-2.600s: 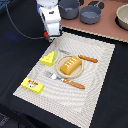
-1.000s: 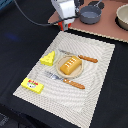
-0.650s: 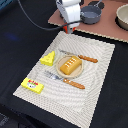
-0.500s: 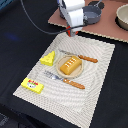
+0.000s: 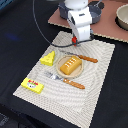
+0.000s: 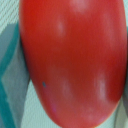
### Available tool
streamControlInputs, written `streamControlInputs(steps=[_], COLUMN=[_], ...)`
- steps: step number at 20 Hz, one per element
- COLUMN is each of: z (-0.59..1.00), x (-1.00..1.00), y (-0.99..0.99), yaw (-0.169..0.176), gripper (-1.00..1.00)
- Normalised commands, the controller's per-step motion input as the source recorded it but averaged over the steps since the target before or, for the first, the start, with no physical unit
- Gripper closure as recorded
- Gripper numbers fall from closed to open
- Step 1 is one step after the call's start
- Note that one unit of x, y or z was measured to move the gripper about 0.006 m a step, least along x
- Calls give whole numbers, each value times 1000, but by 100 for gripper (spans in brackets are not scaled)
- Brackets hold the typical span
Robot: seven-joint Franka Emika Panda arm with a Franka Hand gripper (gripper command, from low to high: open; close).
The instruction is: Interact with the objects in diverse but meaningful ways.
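Note:
My gripper (image 5: 75, 39) is shut on the red fruit (image 5: 74, 38) and holds it at the far edge of the striped mat (image 5: 95, 85). The red fruit (image 6: 70, 60) fills the wrist view, with grey finger parts at its sides. On the mat, the golden bread loaf (image 5: 70, 65) lies on a pale plate. The yellow holed cheese wedge (image 5: 48, 58) sits toward the exterior view's left of it. The yellow box with red marks (image 5: 32, 85) lies at the mat's near left corner. The grey pot (image 5: 96, 12) is partly hidden behind my arm.
An orange-handled knife (image 5: 82, 57) lies beyond the plate and an orange-handled fork (image 5: 67, 81) in front of it. A light bowl (image 5: 123, 16) stands on the brown board (image 5: 107, 27) at the back right. Dark tabletop surrounds the mat.
My gripper has moved toward the exterior view's right along the mat's far edge, carrying the red fruit. The things on the mat have not moved.

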Motion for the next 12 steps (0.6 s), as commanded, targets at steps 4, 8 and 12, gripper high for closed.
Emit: streamControlInputs(steps=[4,8,12], z=[634,979,841], x=[270,284,401], y=[151,121,29], yaw=[-17,-58,-38], gripper=[-100,-100,-100])
